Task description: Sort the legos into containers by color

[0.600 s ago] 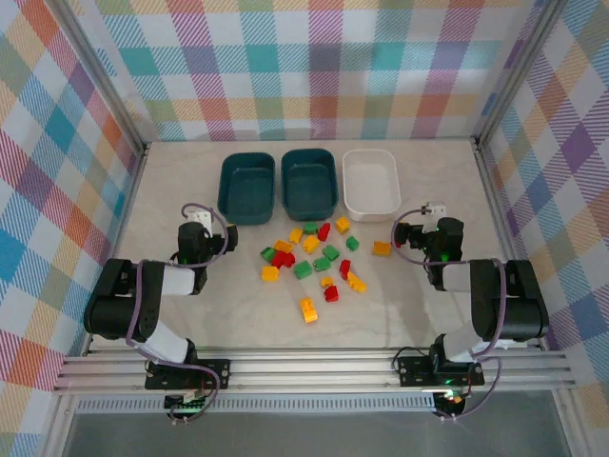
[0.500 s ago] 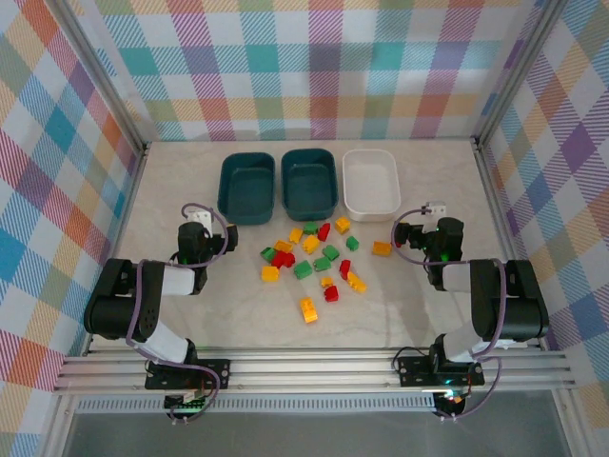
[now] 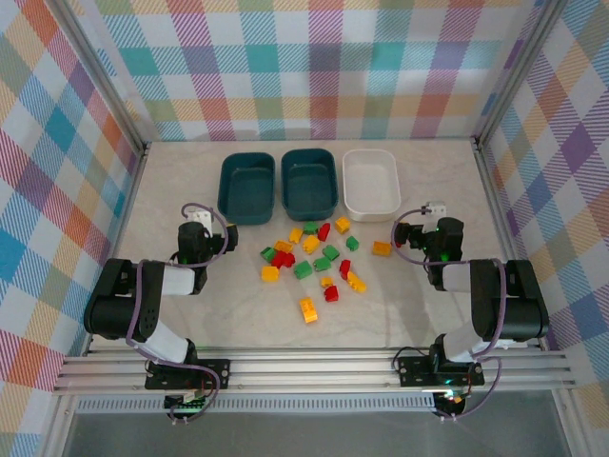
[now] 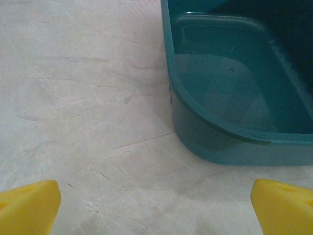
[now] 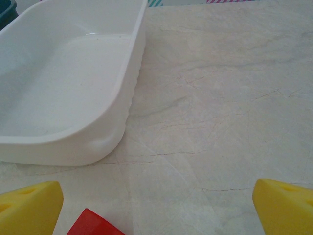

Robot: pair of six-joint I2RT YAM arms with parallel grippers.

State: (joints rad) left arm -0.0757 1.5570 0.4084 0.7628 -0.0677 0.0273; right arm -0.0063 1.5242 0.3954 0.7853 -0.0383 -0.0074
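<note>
Three containers stand in a row at the back: a dark teal bin (image 3: 246, 188), a second teal bin (image 3: 309, 183) and a white bin (image 3: 371, 181), all without bricks inside. The legos (image 3: 309, 255), green, yellow-orange and red, lie scattered on the table in front of them. One orange brick (image 3: 382, 248) lies apart to the right. My left gripper (image 3: 200, 228) rests left of the pile, open, its yellow fingertips (image 4: 27, 208) wide over bare table near the teal bin (image 4: 234, 98). My right gripper (image 3: 428, 227) rests right of the pile, open, beside the white bin (image 5: 68, 83).
The marble-look table (image 3: 400, 305) is fenced by checked walls and metal rails. A red corner (image 5: 95, 225) pokes in at the bottom edge of the right wrist view; I cannot tell what it belongs to. Bare surface lies ahead of both grippers.
</note>
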